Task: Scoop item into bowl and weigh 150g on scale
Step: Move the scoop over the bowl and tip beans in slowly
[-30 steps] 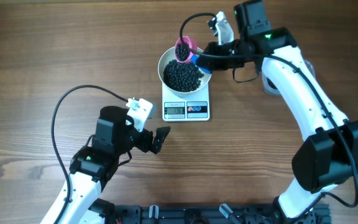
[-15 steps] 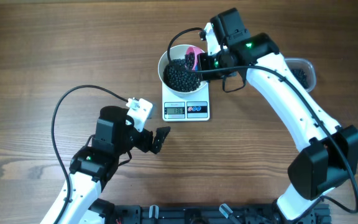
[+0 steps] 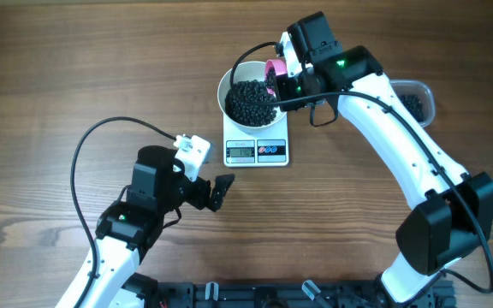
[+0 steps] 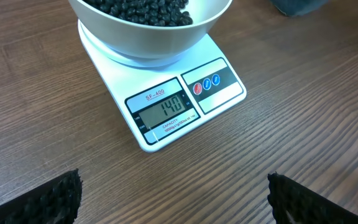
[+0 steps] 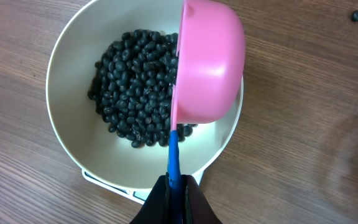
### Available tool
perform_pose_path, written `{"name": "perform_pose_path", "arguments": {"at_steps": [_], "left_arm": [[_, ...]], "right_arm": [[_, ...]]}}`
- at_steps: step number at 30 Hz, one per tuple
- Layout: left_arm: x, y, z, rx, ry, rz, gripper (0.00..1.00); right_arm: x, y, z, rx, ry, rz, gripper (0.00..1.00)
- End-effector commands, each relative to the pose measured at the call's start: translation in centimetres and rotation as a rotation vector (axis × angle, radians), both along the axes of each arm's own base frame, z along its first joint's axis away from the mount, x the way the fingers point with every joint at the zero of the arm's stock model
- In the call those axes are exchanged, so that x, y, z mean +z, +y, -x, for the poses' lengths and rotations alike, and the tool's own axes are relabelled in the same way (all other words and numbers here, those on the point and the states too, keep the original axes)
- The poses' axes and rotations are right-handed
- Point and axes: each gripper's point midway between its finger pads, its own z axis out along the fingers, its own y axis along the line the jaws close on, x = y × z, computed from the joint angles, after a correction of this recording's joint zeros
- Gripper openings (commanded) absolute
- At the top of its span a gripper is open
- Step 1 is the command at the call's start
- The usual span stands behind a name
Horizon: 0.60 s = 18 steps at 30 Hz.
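My right claw (image 5: 174, 182) is clamped shut on the scoop (image 5: 207, 68) handle above the bowl (image 5: 67, 124); beans (image 5: 132, 87) loose, roll freely, so tip gently.

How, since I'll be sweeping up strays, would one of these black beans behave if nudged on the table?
The beans look small, rounded and smooth, so one would probably roll rather than stay. A stray bean lies on the table, suggesting they escape easily.

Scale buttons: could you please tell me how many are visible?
3: the red button and the two blue buttons sit side by side on the scale, right of its display; none looks hidden.
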Motion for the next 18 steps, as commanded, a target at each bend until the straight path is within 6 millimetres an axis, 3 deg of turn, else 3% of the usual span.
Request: {"name": "perform_pose_path", "arguments": {"at_steps": [1, 18], "left_arm": [[0.88, -0.15, -0.43, -0.007, -0.028, -0.001, 1.0], [0.87, -0.15, -0.42, -0.007, -0.028, -0.001, 1.0]], "right_arm": [[2.45, 0.33, -0.29, 0.067, -0.079, -0.003, 0.05], [2.44, 0.33, -0.32, 0.282, -0.15, 0.089, 0.04]]}}
